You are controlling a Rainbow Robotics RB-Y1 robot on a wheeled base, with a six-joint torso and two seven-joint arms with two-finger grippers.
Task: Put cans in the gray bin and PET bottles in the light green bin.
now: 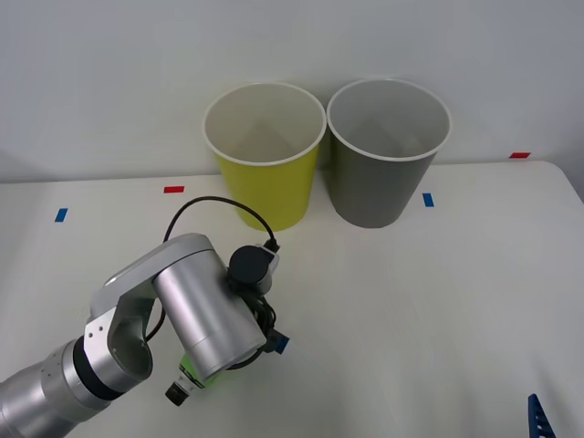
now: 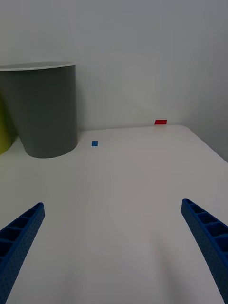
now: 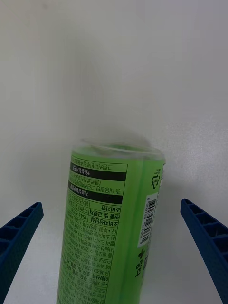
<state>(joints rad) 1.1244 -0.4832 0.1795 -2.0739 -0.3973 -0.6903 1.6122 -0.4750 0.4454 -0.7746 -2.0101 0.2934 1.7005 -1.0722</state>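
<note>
One light, smooth bottle (image 3: 111, 223) lies near the table's (image 1: 438, 301) front edge between our left gripper's (image 3: 111, 266) spread fingers; we'd pinch mid-label, right gripper (image 2: 114, 251) likewise open.

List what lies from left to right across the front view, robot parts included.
left arm with the green bottle under its gripper → light green bin → gray bin → right gripper at the lower corner.
</note>
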